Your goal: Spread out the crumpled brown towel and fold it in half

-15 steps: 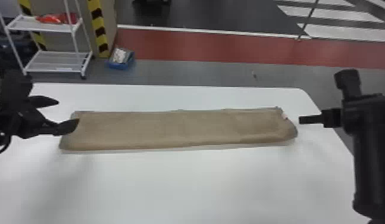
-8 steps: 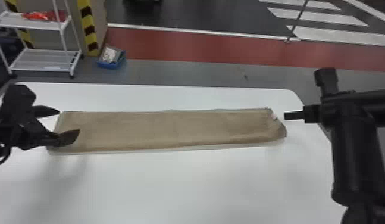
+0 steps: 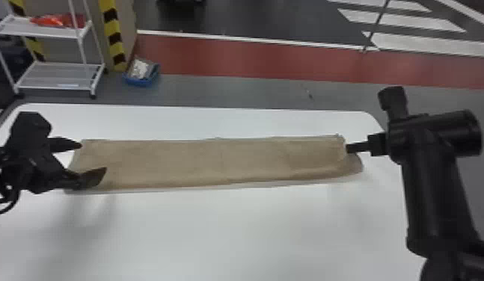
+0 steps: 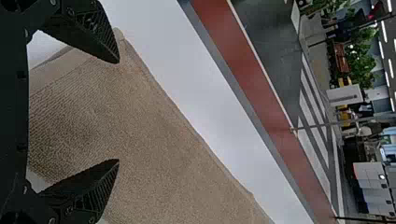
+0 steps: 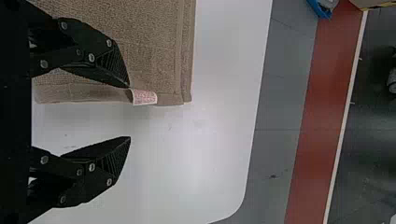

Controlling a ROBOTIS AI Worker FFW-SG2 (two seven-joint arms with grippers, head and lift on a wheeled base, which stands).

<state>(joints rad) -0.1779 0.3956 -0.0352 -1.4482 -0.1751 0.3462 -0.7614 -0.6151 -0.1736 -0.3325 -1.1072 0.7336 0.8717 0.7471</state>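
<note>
Lying flat, the towel looks folded

Over its left end on the table, the left gripper has its jaws apart, empty. The long strip runs to the right gripper, also open and empty. Spreading and folding both look done to me; maybe the right end wants straightening. The right wrist view shows two parted fingers and a tag; in the head view those fingers line up as one.

Black robot, left arm and right arm
Smooth cylindrical housings on right arm, thin black cable on left; black wedge-shaped fingers, ridged inner faces, round grey screws on black links
</note>
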